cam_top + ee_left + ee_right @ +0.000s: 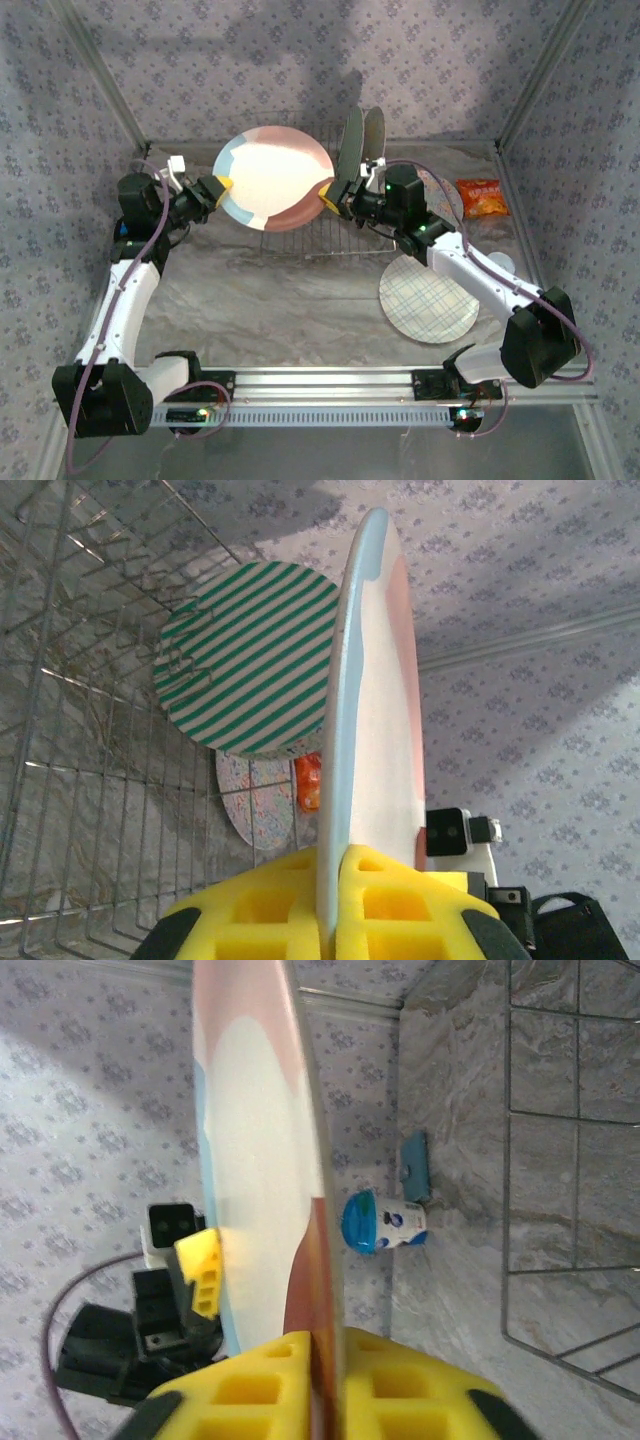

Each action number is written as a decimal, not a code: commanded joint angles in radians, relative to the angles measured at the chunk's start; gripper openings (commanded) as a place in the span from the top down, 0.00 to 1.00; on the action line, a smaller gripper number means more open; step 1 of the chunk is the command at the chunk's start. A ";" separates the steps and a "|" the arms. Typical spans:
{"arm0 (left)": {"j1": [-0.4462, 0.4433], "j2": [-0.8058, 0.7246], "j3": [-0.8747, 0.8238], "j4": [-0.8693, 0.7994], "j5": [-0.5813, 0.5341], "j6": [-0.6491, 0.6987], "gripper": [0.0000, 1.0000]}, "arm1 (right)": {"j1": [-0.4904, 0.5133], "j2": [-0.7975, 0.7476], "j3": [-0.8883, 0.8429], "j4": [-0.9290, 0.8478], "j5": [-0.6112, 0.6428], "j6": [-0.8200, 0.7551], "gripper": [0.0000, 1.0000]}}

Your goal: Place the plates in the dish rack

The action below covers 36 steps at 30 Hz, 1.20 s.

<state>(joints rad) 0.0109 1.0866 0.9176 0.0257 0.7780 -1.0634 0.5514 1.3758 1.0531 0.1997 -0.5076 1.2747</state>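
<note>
Cream plate point(270, 178), rust-red and light-blue sections — left jaws clamp its nine o'clock rim, right jaws its three o'clock, over the dish rack point(300, 240). I should tip it upright — then seat it between free tines.

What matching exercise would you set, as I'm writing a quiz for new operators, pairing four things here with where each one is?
1. cream plate with rust-red and light-blue sections
2. green-white striped plate
3. pale plaid plate
4. orange snack packet

A. lying flat on the table
B. at the table's far right edge
C. in the air, left gripper and right gripper on opposite rims
D. standing upright in the dish rack

Pairs: 1-C, 2-D, 3-A, 4-B
</note>
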 commanded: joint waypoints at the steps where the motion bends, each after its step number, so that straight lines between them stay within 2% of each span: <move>1: -0.005 -0.016 0.042 0.030 0.002 0.064 1.00 | -0.015 0.000 -0.009 0.059 -0.007 -0.002 0.68; 4: -0.002 -0.016 0.044 0.056 0.006 0.042 1.00 | -0.025 -0.001 -0.029 0.067 -0.010 0.005 0.52; 11: 0.000 -0.010 0.075 0.079 0.018 0.026 1.00 | -0.051 -0.018 -0.060 0.032 -0.007 -0.014 0.33; 12: 0.001 -0.008 0.082 0.079 0.023 0.028 1.00 | -0.055 -0.022 -0.066 0.031 -0.008 -0.017 0.28; 14: 0.002 -0.002 0.103 0.069 0.039 0.042 1.00 | -0.067 -0.037 -0.086 0.024 -0.009 -0.024 0.11; 16: 0.003 0.008 0.131 0.037 0.060 0.078 1.00 | -0.084 -0.058 -0.086 -0.011 -0.019 -0.063 0.04; 21: 0.005 0.041 0.226 -0.080 0.151 0.210 1.00 | -0.158 -0.122 0.005 -0.246 -0.100 -0.275 0.02; 25: 0.003 0.085 0.321 -0.220 0.247 0.358 1.00 | -0.257 -0.151 0.079 -0.367 -0.292 -0.421 0.03; 29: -0.001 0.122 0.359 -0.256 0.332 0.420 1.00 | -0.317 -0.154 0.186 -0.557 -0.443 -0.608 0.04; 33: -0.029 0.142 0.381 -0.276 0.365 0.453 1.00 | -0.356 -0.160 0.192 -0.601 -0.527 -0.716 0.07; 36: -0.059 0.149 0.387 -0.295 0.371 0.473 1.00 | -0.364 -0.144 0.185 -0.625 -0.530 -0.755 0.07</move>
<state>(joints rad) -0.0261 1.2404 1.2564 -0.2611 1.0737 -0.6434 0.1963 1.2224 1.2308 -0.3397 -0.9588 0.6327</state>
